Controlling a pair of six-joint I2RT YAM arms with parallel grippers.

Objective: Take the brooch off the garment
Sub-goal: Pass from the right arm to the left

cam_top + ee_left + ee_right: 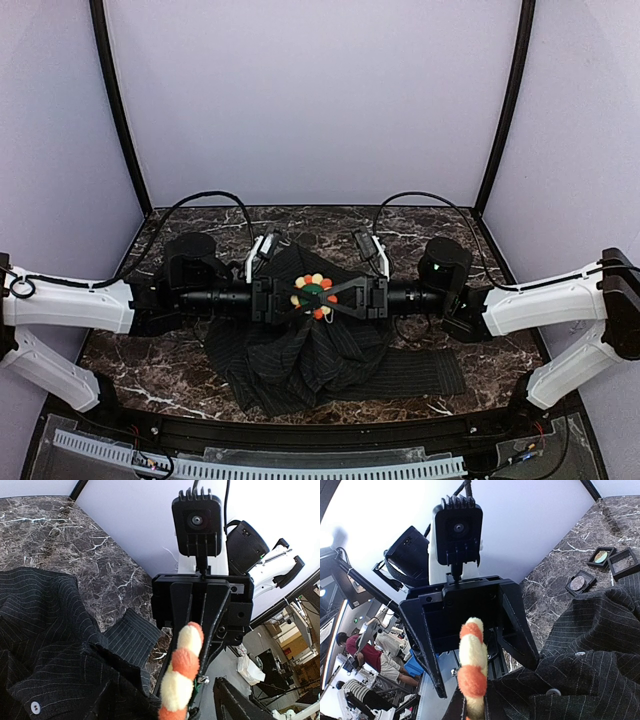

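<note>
At table centre, above the bunched black pinstriped garment [300, 360], the brooch [313, 292] is held between the two hands. The right hand [332, 296] is closed on the brooch, which is pinched edge-on at its lower rim. The left hand [290, 298] is open, its fingers [422, 645] spread either side of the brooch, not touching it. Fabric is bunched right against the brooch; pinned or freed cannot be told. Small square boxes [600, 557] are seen on the marble table [150, 350], apart from the garment.
</note>
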